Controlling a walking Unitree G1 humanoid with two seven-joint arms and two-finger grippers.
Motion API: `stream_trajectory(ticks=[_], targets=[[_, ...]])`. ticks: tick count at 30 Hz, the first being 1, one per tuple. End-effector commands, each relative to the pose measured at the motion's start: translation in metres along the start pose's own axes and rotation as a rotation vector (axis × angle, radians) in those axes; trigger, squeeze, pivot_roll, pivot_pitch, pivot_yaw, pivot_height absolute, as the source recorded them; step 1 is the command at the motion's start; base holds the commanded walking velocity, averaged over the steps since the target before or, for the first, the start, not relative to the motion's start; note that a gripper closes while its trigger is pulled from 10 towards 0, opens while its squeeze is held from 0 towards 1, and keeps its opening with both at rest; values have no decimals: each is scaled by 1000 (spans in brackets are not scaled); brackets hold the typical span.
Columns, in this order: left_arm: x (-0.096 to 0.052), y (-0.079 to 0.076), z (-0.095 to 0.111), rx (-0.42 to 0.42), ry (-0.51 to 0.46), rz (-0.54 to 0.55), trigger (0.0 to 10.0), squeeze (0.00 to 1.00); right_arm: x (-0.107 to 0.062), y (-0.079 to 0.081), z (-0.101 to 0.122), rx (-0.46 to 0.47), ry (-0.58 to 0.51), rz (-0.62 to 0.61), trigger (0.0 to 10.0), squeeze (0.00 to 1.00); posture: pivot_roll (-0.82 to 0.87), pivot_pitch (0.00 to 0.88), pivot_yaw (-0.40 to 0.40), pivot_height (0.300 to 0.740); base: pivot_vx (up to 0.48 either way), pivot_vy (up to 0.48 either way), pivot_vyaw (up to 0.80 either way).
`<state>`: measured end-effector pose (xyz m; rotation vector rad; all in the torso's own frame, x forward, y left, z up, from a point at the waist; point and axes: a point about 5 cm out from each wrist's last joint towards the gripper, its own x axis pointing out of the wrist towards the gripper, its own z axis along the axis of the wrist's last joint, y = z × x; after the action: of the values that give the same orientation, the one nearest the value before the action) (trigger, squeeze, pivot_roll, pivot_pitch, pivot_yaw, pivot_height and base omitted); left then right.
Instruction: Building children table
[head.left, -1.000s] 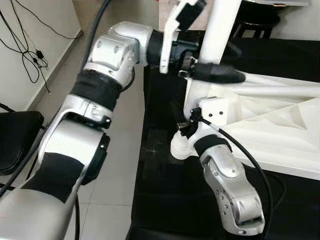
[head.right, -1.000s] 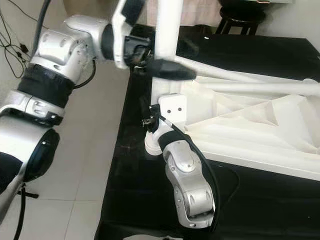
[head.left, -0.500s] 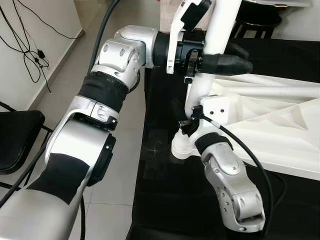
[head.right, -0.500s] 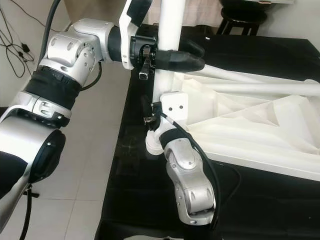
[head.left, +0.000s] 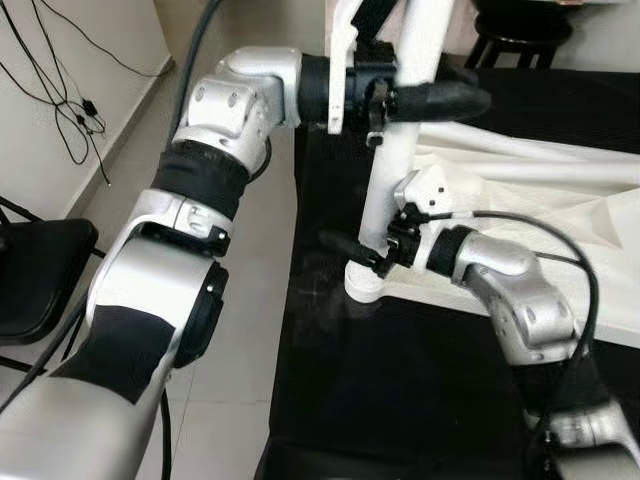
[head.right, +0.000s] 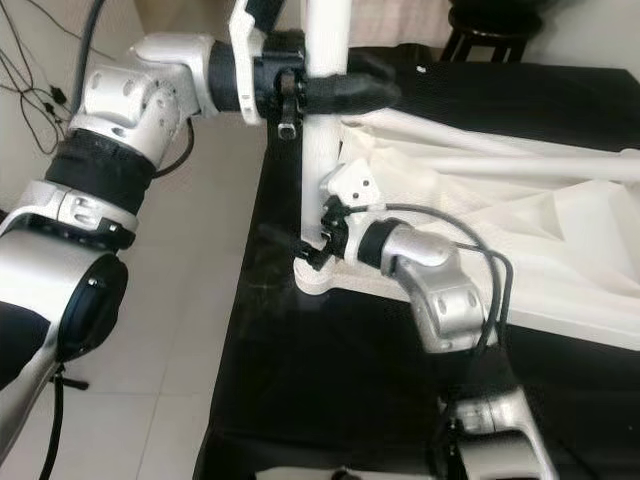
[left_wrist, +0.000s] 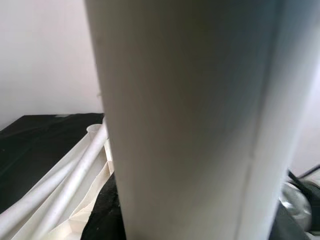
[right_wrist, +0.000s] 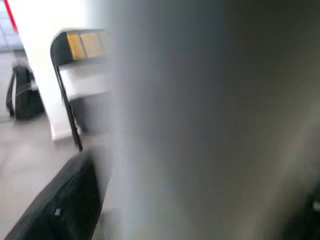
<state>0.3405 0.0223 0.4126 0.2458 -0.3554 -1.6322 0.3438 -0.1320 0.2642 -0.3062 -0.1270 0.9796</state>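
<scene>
2 grippers were on the white leg (head.left: 400, 150) when I looked. It stood upright at the front left corner of the overturned white tabletop (head.left: 540, 190), which lay on the black bench (head.left: 400, 400). My left gripper (head.left: 420, 98) reached in from the left, high on the leg, and its black fingers (head.left: 440, 100) were clamped around the tube, one in front and one behind. From the left wrist camera the leg (left_wrist: 190, 120) stood right against the lens, with 2 more white legs (left_wrist: 65, 180) lying across the tabletop beyond it.

My right gripper (head.left: 360, 255) sat low at the leg's flared foot (head.left: 365, 282). One thin black finger (head.left: 345, 247) pointed out to the left past the tube; I could not tell whether that pair was open or closed on the leg. The right wrist camera gave me a grey blur close up, with a black chair (right_wrist: 65, 65) on the tiled floor behind.

Black cables (head.left: 60, 90) hung down the wall on the left.
</scene>
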Motion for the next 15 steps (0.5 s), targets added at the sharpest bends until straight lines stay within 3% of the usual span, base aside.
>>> stream_trajectory(ticks=[1,5,7,8,15], targets=[[25,-12,1,4,5,-129,0,0,20,11,-2,34,16,124,10000,0,34,207,20,740,0,0,0],[27,-14,-2,-1,8,-145,0,0,30,7,0,118,-13,173,10000,0,34,207,21,740,0,0,0],[28,-16,-4,-3,11,-156,0,0,42,6,-1,214,-49,215,10000,0,35,210,25,740,0,0,0],[29,-17,-5,-4,12,-161,0,0,45,7,-2,243,-63,231,0,0,41,215,23,740,0,0,0],[31,-19,-6,-3,18,-183,0,0,50,13,-9,267,-84,301,0,0,45,218,22,740,0,0,0]])
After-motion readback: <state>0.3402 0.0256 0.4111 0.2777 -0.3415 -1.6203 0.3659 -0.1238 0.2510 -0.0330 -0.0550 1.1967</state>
